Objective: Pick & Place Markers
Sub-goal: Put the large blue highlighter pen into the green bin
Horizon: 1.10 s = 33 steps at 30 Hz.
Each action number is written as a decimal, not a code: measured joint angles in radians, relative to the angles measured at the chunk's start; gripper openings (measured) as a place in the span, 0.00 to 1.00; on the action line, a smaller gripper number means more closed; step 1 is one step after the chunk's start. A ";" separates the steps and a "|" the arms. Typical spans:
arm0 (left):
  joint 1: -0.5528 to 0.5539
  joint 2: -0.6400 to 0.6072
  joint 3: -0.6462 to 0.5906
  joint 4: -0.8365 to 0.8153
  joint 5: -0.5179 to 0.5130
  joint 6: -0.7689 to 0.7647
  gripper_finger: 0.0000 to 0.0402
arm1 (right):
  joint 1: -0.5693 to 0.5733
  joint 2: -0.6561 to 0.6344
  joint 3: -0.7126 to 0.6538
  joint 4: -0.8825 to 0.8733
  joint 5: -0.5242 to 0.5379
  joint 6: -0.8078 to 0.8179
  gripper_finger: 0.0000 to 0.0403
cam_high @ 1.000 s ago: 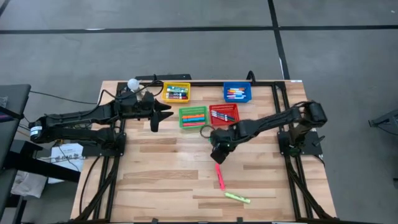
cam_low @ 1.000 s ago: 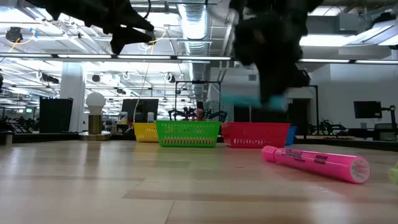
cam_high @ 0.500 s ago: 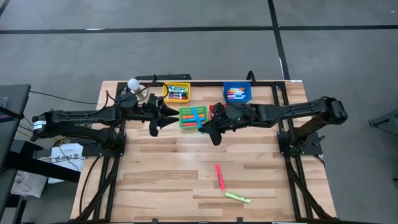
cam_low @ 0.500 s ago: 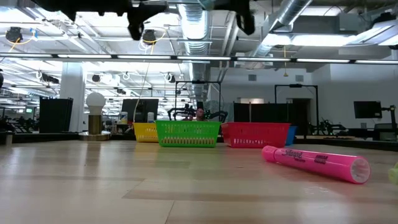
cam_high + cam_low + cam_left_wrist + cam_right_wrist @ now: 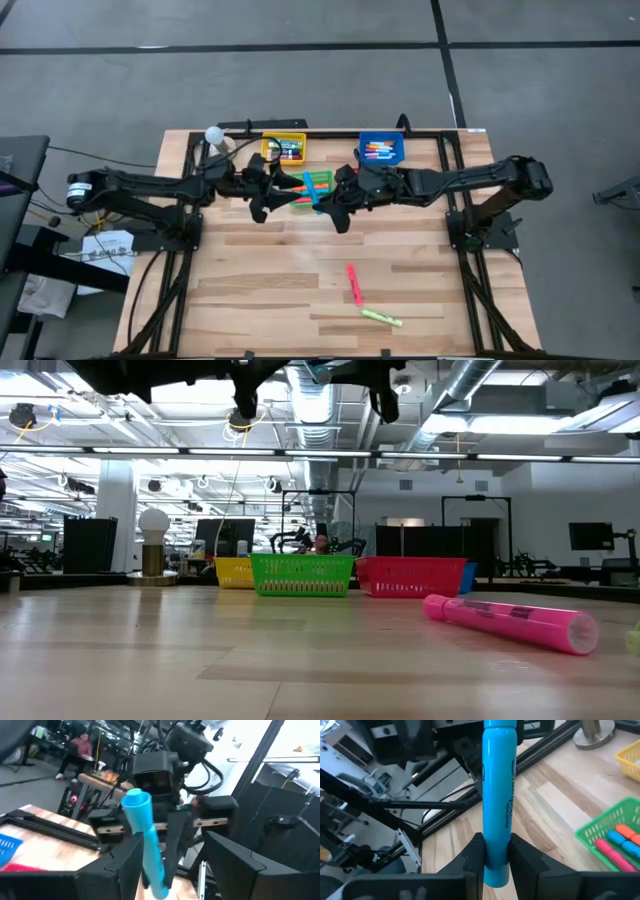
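Markers [image 5: 284,150] in yellow basket [image 5: 267,142], blue basket [image 5: 381,149], green basket [image 5: 615,837]; right hand [image 5: 492,851] pinching blue marker [image 5: 496,795] (left hand [image 5: 262,190] spread).

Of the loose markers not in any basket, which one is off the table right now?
The light blue marker, clamped upright in the right gripper above the green mesh basket. The pink marker and yellow-green marker lie flat on the wooden table.

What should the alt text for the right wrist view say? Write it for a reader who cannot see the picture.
The right end effector is shut on a light blue marker that runs lengthwise up the picture, above the wooden table. A green basket of markers and a yellow basket sit at one edge.
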 joint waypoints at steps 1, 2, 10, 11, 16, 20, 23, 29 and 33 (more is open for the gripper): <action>-0.004 0.005 0.000 0.012 0.000 -0.002 0.52 | -0.002 0.000 0.000 0.003 -0.001 0.000 0.14; -0.006 0.011 0.000 0.037 0.000 -0.004 0.52 | -0.005 0.000 0.000 0.011 -0.003 0.000 0.14; -0.011 0.069 0.000 0.127 -0.014 -0.033 0.52 | -0.026 0.000 0.000 0.015 -0.021 0.001 0.14; -0.011 0.070 0.000 0.128 -0.021 -0.033 0.52 | -0.029 0.000 0.000 0.016 -0.021 0.001 0.14; -0.011 0.070 0.000 0.138 -0.062 -0.024 0.52 | -0.030 0.000 0.000 0.016 -0.022 0.001 0.14; -0.010 0.074 0.000 0.146 -0.072 -0.024 0.52 | -0.030 0.000 0.000 0.017 -0.022 0.002 0.14; -0.010 0.074 0.000 0.145 -0.072 -0.025 0.52 | -0.030 0.000 0.000 0.020 -0.022 0.002 0.14; -0.003 0.076 0.000 0.139 -0.109 -0.024 0.52 | -0.026 -0.005 0.000 0.028 -0.036 0.000 0.14; 0.014 0.076 0.000 0.141 -0.122 -0.027 0.52 | -0.019 -0.005 0.000 0.058 -0.037 0.000 0.14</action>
